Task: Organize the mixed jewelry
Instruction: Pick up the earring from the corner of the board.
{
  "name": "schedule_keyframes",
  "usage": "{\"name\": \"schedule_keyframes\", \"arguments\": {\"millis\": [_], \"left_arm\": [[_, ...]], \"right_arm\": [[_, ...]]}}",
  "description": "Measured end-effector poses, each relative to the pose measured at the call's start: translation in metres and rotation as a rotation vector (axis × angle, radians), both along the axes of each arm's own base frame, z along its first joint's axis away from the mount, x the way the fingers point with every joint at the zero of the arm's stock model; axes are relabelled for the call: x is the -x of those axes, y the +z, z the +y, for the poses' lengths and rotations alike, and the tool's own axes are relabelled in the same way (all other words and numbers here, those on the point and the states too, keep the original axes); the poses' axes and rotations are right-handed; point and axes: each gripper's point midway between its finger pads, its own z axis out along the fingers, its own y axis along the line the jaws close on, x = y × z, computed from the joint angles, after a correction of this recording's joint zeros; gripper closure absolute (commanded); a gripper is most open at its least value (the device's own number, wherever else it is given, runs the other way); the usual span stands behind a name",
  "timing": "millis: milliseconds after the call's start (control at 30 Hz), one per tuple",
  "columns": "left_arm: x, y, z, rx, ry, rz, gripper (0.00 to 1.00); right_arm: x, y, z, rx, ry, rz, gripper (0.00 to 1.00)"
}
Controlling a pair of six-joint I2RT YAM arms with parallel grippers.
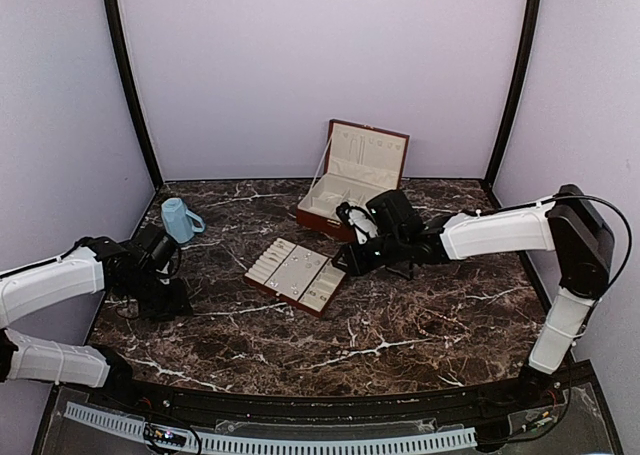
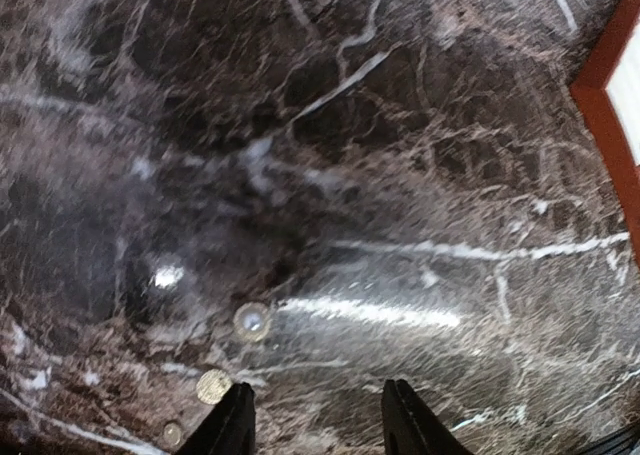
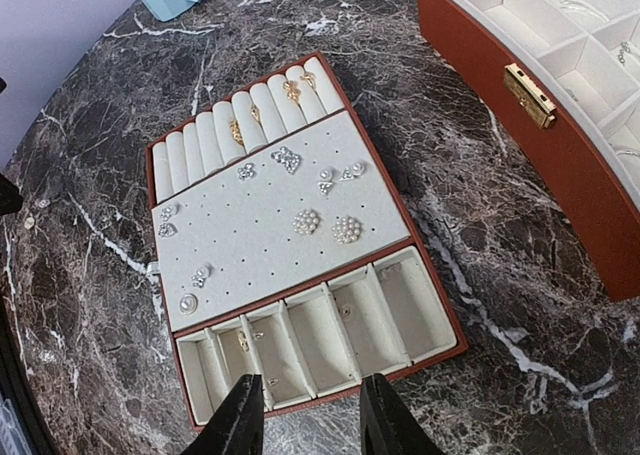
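Observation:
Three tiny round pieces of the mixed jewelry lie loose on the dark marble: one pearl-like (image 2: 252, 321), one gold (image 2: 213, 386), one at the bottom edge (image 2: 172, 434). My left gripper (image 2: 318, 420) hovers just right of them, open, nothing between its fingers. More jewelry sits in the cream-lined tray (image 3: 430, 270): pearl clusters (image 3: 307, 222), rings in the rolls (image 3: 237, 130), small bits in the slots (image 3: 243, 341). My right gripper (image 3: 312, 423) hangs open and empty over the tray's near edge. From above, the left gripper (image 1: 172, 301) is left of the tray (image 1: 322, 297) and the right gripper (image 1: 345, 262) at its right corner.
An open red-brown hinged box (image 1: 390, 135) stands behind the tray, its clasp side (image 3: 540, 125) close behind the right gripper. A blue cup (image 1: 180, 219) stands at the back left. A red-brown corner (image 2: 605, 105) shows at the left wrist view's right edge.

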Motion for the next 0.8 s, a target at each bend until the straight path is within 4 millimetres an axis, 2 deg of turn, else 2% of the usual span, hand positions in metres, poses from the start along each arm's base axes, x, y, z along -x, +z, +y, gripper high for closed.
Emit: {"name": "schedule_keyframes", "arguments": {"millis": [133, 333, 533, 800], "left_arm": [[0.019, -0.003, 0.009, -0.066, 0.014, 0.072, 0.60], [0.033, -0.012, 0.022, -0.152, 0.044, 0.152, 0.67], [0.031, -0.016, 0.025, -0.200, 0.054, 0.187, 0.76], [0.029, -0.021, 0.025, -0.215, 0.050, 0.205, 0.81]], "right_arm": [[0.000, 0.000, 0.001, -0.026, 0.008, -0.005, 0.66], [0.002, -0.004, -0.001, -0.047, 0.008, 0.001, 0.65], [0.004, -0.002, -0.002, -0.062, 0.009, 0.003, 0.65], [0.002, 0.008, -0.003, -0.088, 0.002, -0.015, 0.65]]}}
